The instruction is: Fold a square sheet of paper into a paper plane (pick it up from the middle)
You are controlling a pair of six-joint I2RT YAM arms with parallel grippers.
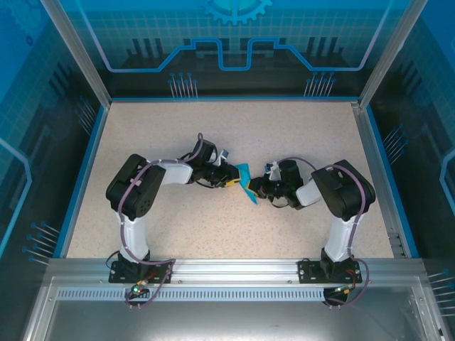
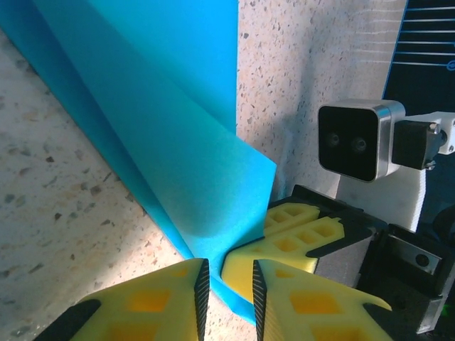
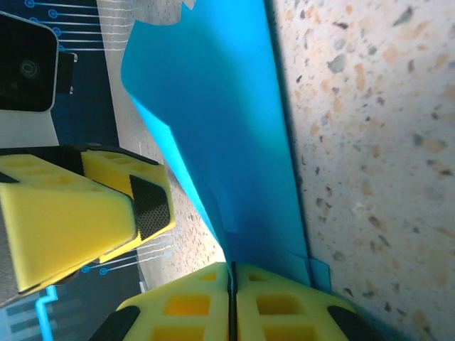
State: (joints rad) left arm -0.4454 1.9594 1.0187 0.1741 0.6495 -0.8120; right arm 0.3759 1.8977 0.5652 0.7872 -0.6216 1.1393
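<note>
Standing folded at mid-table (image 1: 142, 142), the square sheet of paper (image 3: 227, 142) is pinched at its lower edge by the right gripper (image 3: 231, 273), its pads pressed together. That edge is straddled just beside by the left gripper (image 2: 229, 280), its jaws narrowly parted.

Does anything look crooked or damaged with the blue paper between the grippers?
Nothing torn or spilled. The thin turquoise-blue folded paper sheet stands on edge, pinched by the shut right gripper; its free flap looks slightly bowed rather than flat.
</note>
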